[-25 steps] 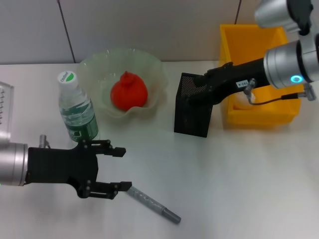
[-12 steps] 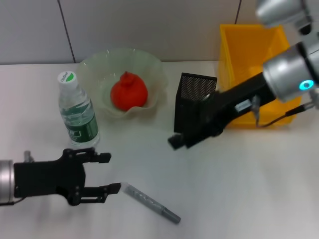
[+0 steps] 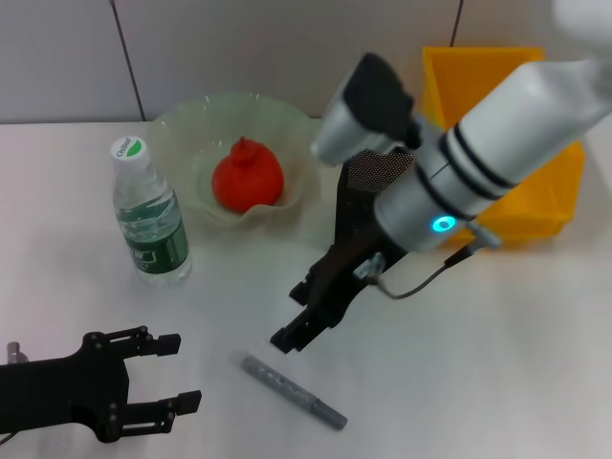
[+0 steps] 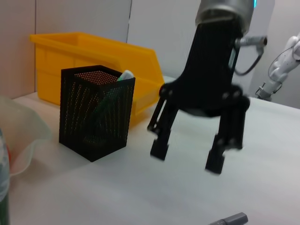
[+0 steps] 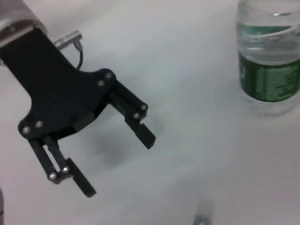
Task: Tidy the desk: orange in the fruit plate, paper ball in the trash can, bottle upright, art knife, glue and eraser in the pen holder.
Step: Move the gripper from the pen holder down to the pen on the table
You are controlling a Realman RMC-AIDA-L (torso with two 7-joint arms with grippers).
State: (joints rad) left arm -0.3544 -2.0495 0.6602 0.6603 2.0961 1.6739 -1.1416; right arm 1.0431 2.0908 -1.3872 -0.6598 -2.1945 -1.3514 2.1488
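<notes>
Inside the fruit plate (image 3: 287, 124) sits the orange (image 3: 247, 178), while both hands, right (image 3: 296, 330) and left (image 3: 177, 373), gape empty

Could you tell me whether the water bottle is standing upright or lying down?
Upright: the bottle stands on its base, capped end up, beside the fruit plate.

I am looking at a lab test bench dressed as an office desk: bare white table (image 3: 535, 363), grey panelled wall (image 3: 239, 48) at 12 o'clock, yellow parts bin (image 3: 497, 86) at 2 o'clock beside a mesh pen holder (image 4: 96, 112).
</notes>
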